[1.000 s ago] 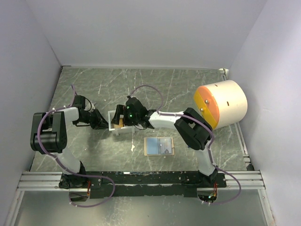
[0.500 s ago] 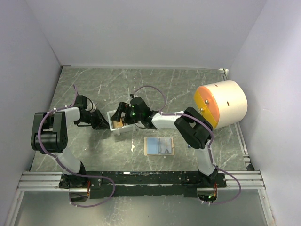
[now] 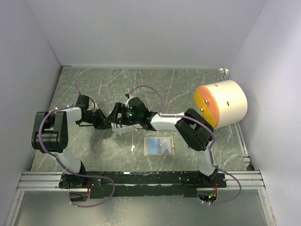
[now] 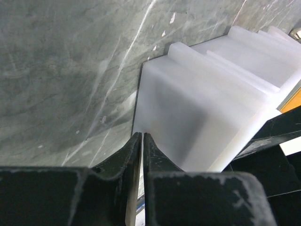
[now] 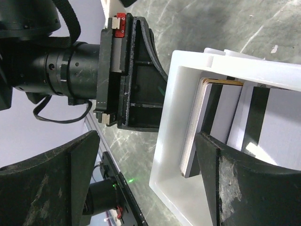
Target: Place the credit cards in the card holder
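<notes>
A stack of credit cards [image 5: 195, 125] stands on edge inside a white tray [image 5: 171, 141], with black-striped white cards behind it. My right gripper [image 5: 148, 141] is open, its jaws astride the tray's wall and the card stack, one finger [image 5: 244, 188] inside the tray. In the top view it [image 3: 118, 115] covers most of the tray [image 3: 120, 129]. My left gripper [image 4: 142, 135] is shut, its tips against the tray's outer wall [image 4: 188, 122]; in the top view it is at the tray's left [image 3: 102, 121]. The tan card holder [image 3: 146, 146] lies open nearer the arms, with a bluish card in it.
A big white cylinder with an orange face [image 3: 221, 104] lies at the right. A small white scrap [image 3: 133, 148] lies left of the card holder. Grey walls close in three sides, and a black rail [image 3: 150, 179] runs along the near edge.
My right gripper has moved left over the tray and now hides the cards in the top view. My left gripper has edged right against the tray.
</notes>
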Tool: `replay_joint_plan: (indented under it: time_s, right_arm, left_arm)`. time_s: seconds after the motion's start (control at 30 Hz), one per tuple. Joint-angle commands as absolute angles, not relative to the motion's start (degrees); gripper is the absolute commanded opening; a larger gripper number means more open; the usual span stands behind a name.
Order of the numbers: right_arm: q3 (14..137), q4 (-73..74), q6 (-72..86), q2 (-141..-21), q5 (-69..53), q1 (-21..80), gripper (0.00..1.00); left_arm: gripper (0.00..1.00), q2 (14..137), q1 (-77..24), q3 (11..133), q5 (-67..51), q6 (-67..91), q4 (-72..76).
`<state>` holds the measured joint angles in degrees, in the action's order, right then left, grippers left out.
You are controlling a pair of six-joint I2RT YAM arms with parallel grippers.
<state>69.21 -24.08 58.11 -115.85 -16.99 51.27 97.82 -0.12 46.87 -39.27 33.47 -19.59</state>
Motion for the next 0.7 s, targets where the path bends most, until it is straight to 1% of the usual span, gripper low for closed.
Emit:
replay_joint_plan:
  time_s: [0.0, 0.23, 0.33, 0.43, 0.6, 0.67]
  right_arm:
    - [71.9, -18.2, 55.7, -115.4, -14.9, 51.9, 0.84]
    - [76.7, -9.5, 50.4, -119.2, -9.8, 52.0, 0.83]
    - [77.9, -8.5, 49.8, -120.1, -9.6, 52.1, 0.83]
    - [77.8, -10.9, 49.8, -120.7, -11.5, 52.1, 0.82]
    - [76.8, -16.3, 51.4, -120.8, -15.5, 52.2, 0.76]
    - [75.5, -18.4, 52.0, -120.0, -16.0, 52.3, 0.71]
  left_arm:
    - [0.17, 98.2, -0.6, 48.3, -41.7, 34.0, -18.1]
    - [0.16, 98.3, -0.6, 48.3, -41.4, 33.7, -18.5]
    - [0.16, 98.4, -0.6, 48.4, -41.4, 33.7, -18.4]
    - [0.16, 98.5, -0.6, 48.3, -41.3, 33.7, -18.4]
    - [0.16, 99.3, -0.6, 48.1, -42.0, 34.1, -17.8]
    - [0.16, 99.5, -0.6, 48.2, -41.8, 34.1, -17.7]
